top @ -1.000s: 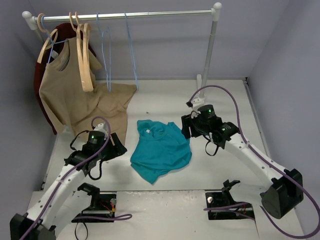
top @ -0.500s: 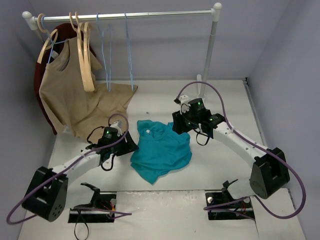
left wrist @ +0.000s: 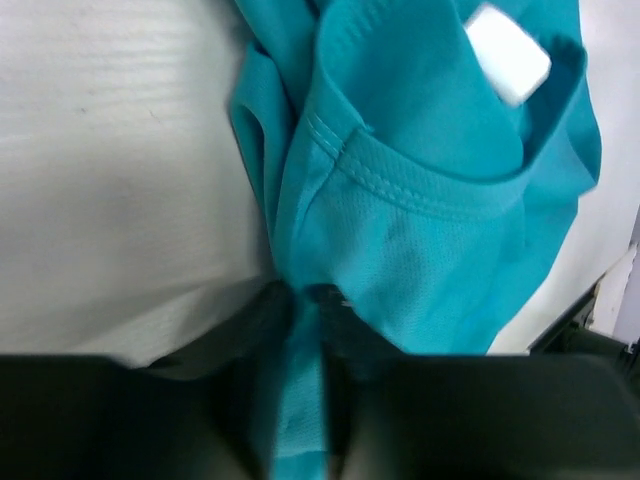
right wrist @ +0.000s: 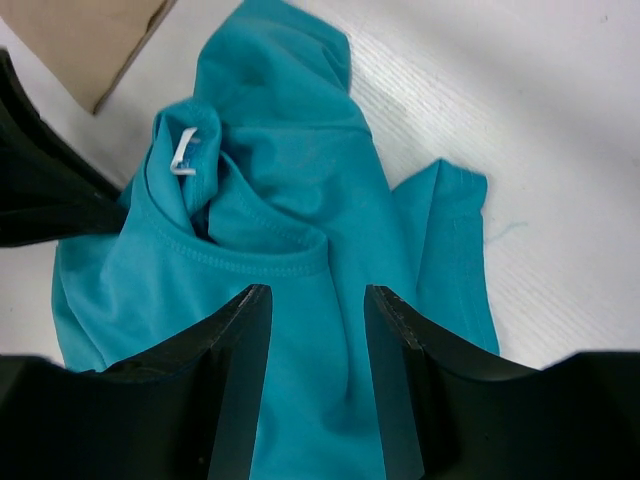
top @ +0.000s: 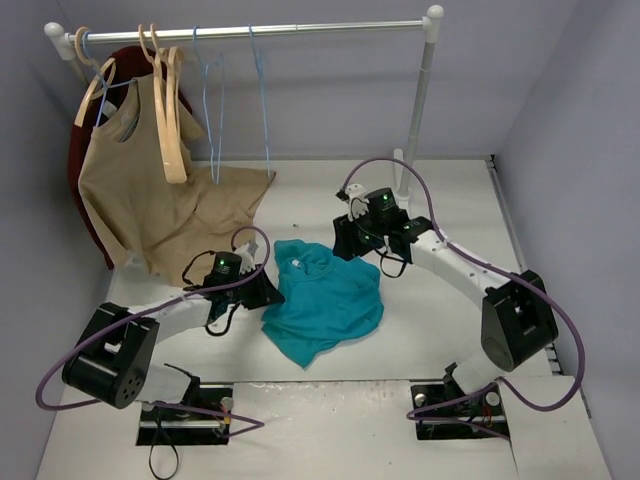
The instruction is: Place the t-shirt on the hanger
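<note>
T-shirt (left wrist: pixel 440 240) fold between left jaws

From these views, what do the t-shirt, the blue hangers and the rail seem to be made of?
The t-shirt looks a soft matte knit, maybe synthetic: fine mesh texture, stitched collar seam, crumpled folds. The blue hangers look thin coated metal wire: slim, evenly coloured. The rail seems a metal tube: silvery sheen.

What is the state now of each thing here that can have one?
t-shirt: crumpled on the table.
hanger: hanging bare on the rail.
tan sleeveless top: hanging from the rail.
left end effector: shut on the t-shirt.
right end effector: open above the t-shirt.
</note>
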Available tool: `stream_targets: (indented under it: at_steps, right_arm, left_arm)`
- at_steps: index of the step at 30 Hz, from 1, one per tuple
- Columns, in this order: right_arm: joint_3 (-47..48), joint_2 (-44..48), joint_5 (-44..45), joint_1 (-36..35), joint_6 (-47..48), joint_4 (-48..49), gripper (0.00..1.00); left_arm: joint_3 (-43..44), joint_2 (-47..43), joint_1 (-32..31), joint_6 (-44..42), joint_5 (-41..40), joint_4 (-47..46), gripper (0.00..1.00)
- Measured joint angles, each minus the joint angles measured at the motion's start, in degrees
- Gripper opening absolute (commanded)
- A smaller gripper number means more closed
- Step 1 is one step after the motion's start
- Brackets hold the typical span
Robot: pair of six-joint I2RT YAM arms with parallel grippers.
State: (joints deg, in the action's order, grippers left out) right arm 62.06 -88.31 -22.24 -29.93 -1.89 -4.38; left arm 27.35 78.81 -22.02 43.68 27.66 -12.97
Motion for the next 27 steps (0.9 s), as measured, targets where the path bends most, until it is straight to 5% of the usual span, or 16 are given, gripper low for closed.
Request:
stream_targets:
  at_steps: [3, 15, 18, 20, 27]
  right_arm:
    - [2.0, -3.0, -0.8, 0.0, -0.1, 2.1, 0.43]
    - [7.1, -18.2, -5.1, 0.0, -1.6, 8.2, 0.43]
    - [7.1, -20.8, -6.2, 0.0, -1.8, 8.5, 0.27]
    - [7.1, -21.6, -6.7, 0.0, -2.0, 8.7, 0.03]
    - [7.1, -19.3, -1.4, 0.0, -1.0, 8.2, 0.00]
  left_arm:
    - [-1.7, -2.6, 0.0, 0.1, 0.9, 0.5, 0.00]
    - [-5.7, -19.8, 0.0, 0.0, -3.4, 11.8, 0.00]
    - [-5.7, -22.8, 0.0, 0.1, -5.0, 16.1, 0.00]
    - [-5.8, -24.4, 0.0, 0.3, -5.9, 18.6, 0.00]
    - [-5.8, -28.2, 0.0, 0.4, -8.7, 25.7, 0.00]
